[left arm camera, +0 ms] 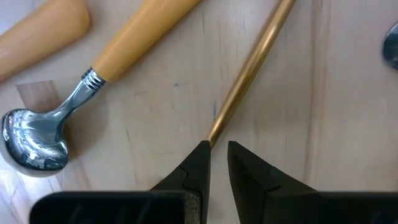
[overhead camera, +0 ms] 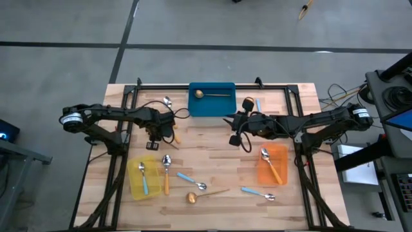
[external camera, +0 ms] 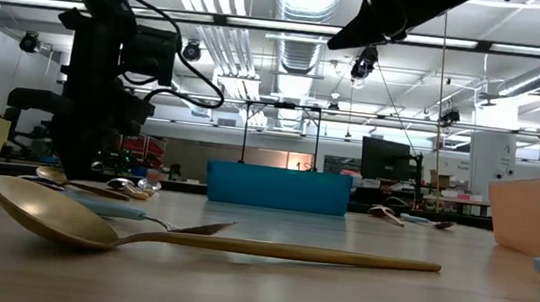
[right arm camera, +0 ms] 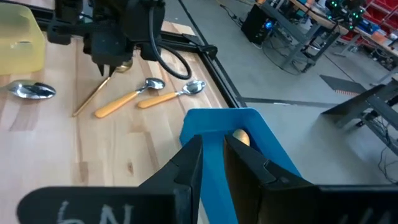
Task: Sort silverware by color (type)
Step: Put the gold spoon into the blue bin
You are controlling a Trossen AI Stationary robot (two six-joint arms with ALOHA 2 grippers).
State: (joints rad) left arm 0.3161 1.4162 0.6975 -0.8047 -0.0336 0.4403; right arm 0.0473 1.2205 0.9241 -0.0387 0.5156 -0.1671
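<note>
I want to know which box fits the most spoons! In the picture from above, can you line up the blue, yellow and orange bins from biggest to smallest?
1. Blue bin, clearly largest.
2. Yellow bin and orange bin: they look alike, so no ranking.

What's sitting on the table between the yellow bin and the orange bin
In the high view, between the yellow bin and orange bin lie four spoons, one gold.
</note>
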